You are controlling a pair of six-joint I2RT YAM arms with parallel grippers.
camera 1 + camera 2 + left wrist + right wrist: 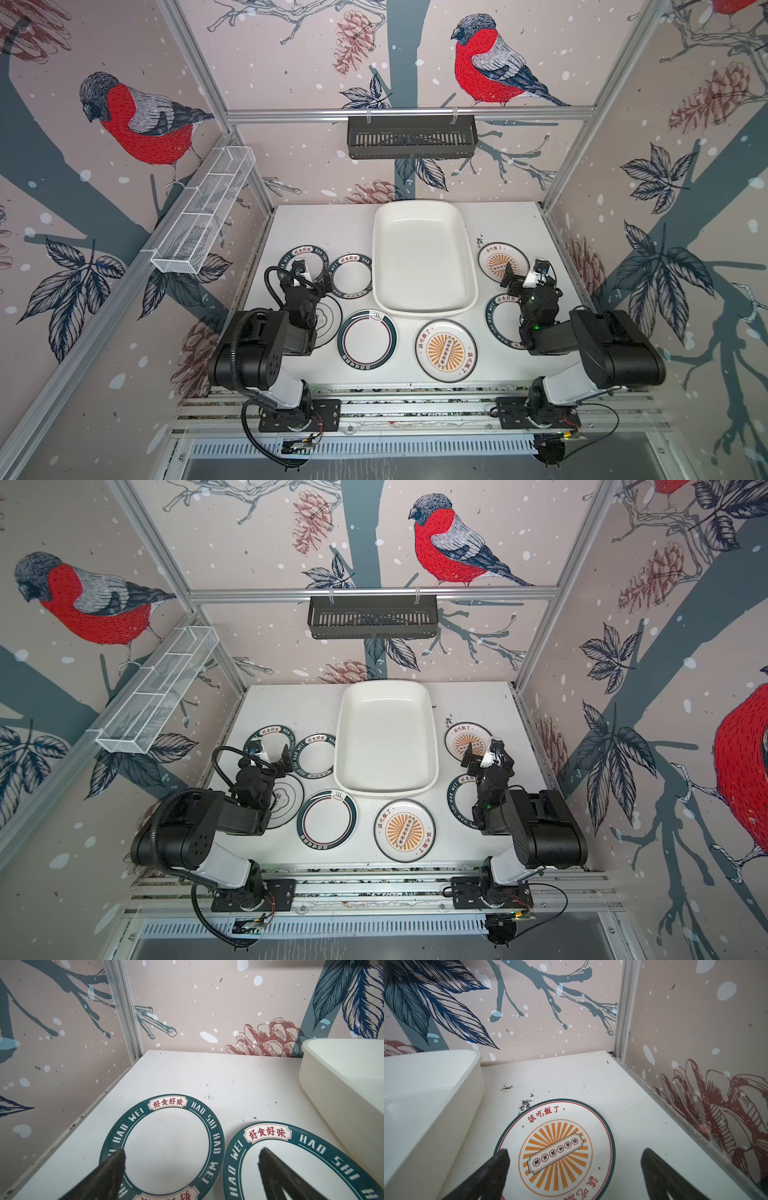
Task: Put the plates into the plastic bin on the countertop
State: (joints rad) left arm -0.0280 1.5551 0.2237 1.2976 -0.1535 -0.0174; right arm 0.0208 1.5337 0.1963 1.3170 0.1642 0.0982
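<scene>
The white plastic bin (422,257) (384,737) stands empty at the middle back of the countertop (511,224). Several plates lie flat around it. Two with lettered rims (351,276) (166,1142) lie to its left. A flower-outline plate (330,320) is half hidden under the left arm. A green-ringed plate (366,340) and a sunburst plate (445,351) lie in front. Another sunburst plate (496,259) (556,1153) and a lettered plate (500,320) are on the right. My left gripper (312,275) (192,1152) hovers open over the two lettered plates. My right gripper (524,270) (575,1152) hovers open over the far sunburst plate.
A black slotted basket (411,137) hangs on the back rail. A white wire-mesh tray (203,212) is fixed to the left wall. Patterned walls and aluminium posts close in the sides and back. Frame rails (415,407) run along the front.
</scene>
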